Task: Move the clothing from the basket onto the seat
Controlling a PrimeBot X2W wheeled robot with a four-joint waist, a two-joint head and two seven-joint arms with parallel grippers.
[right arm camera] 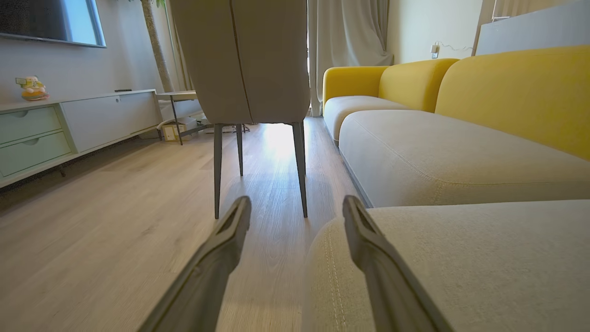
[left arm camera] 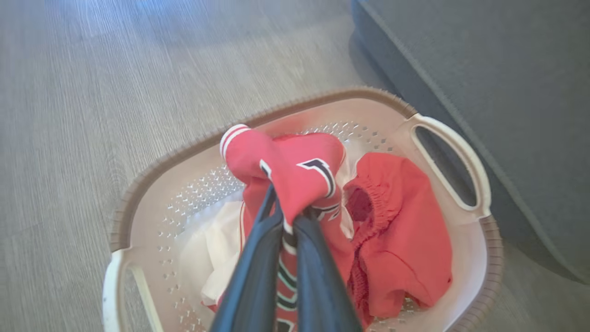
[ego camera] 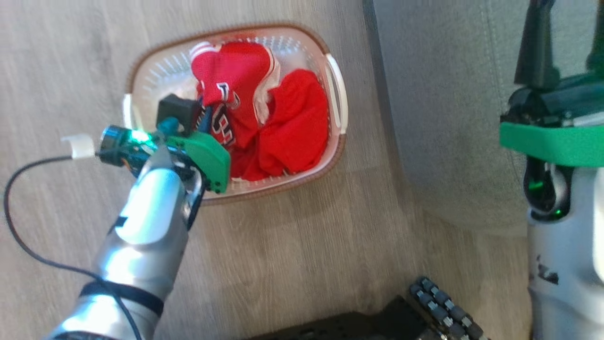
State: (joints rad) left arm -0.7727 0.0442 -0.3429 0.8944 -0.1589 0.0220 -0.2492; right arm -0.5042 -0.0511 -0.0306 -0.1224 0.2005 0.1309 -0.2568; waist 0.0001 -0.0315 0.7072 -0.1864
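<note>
The white basket point(ego camera: 155, 52) point(left arm camera: 152, 170) with a brown rim stands on the wood floor, left of the grey seat point(ego camera: 448, 94) point(left arm camera: 484, 69) point(right arm camera: 461, 258). It holds the clothing: a red jersey point(ego camera: 236, 80) point(left arm camera: 295, 170) with black-and-white lettering, and to its right plain red shorts point(ego camera: 295, 127) point(left arm camera: 405, 240). My left gripper point(ego camera: 205, 118) point(left arm camera: 288, 210) reaches into the basket from its left side and is shut on a bunched fold of the jersey. My right gripper point(ego camera: 566, 47) point(right arm camera: 296, 205) hangs open over the seat's front edge, holding nothing.
A pale cloth point(left arm camera: 216, 249) lies under the jersey in the basket. A black cable point(ego camera: 19, 236) loops from my left arm. A grey chair point(right arm camera: 249, 60) on thin legs stands ahead, a low cabinet point(right arm camera: 69, 120) along the left wall, and yellow backrests point(right arm camera: 507, 92) behind the seat.
</note>
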